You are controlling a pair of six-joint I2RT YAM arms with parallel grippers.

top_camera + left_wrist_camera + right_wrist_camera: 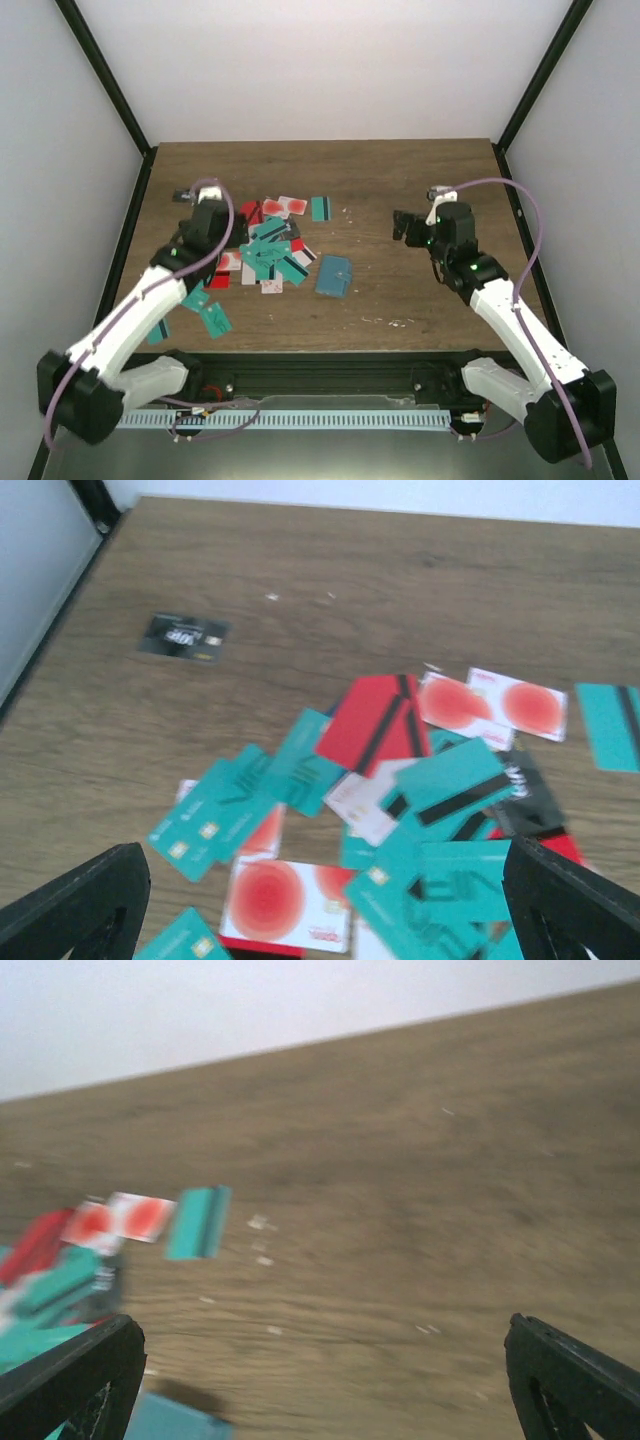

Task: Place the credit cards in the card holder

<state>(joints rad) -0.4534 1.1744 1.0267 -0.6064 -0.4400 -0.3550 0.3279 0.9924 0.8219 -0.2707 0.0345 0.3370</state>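
Note:
The credit cards [270, 245] lie in a loose pile left of the table's centre, teal, red and white-pink with red blots [285, 900]. The card holder [333, 276], a flat blue-teal folder, lies just right of the pile; only its corner [170, 1422] shows in the right wrist view. My left gripper [222, 232] hovers over the pile's left side, open, its fingers [80, 910] wide apart and empty. My right gripper [403, 228] hangs open to the right of the holder, pointing left, with bare wood between its fingers [570, 1380].
A black card [183, 637] lies alone toward the far left. A teal card with a stripe [320, 208] sits at the pile's far edge. A few teal cards [213, 318] lie near the front left. Black frame posts and white walls enclose the table [420, 180].

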